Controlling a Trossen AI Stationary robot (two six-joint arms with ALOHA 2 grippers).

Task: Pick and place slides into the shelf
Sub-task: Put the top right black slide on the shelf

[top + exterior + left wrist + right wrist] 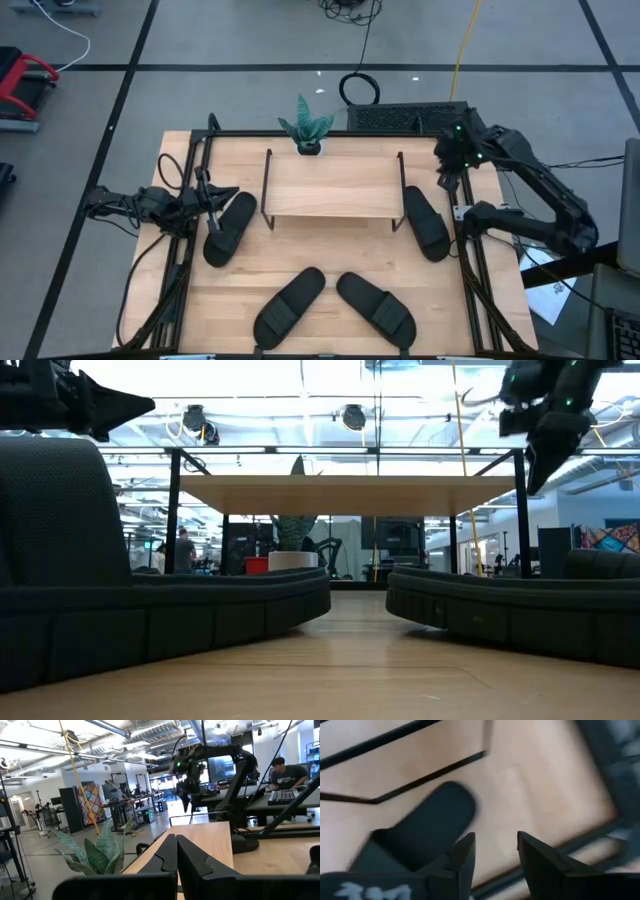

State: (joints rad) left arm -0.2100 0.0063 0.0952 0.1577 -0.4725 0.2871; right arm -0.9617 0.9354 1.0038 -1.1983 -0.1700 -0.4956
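Nothing shelved yet: all four slides lie on the table. Left gripper (212,203), fingers pressed together, waits at nine o'clock by one slide (229,227); two more (290,305) (376,303) lie at six; right gripper (495,852), spread, hovers over the three-o'clock slide (424,220) beside the shelf (331,185).

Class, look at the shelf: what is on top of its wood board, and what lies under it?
Nothing sits on the shelf board. The low view shows bare tabletop beneath, no slide there; a potted plant stands behind it. From above, the board hides that space.
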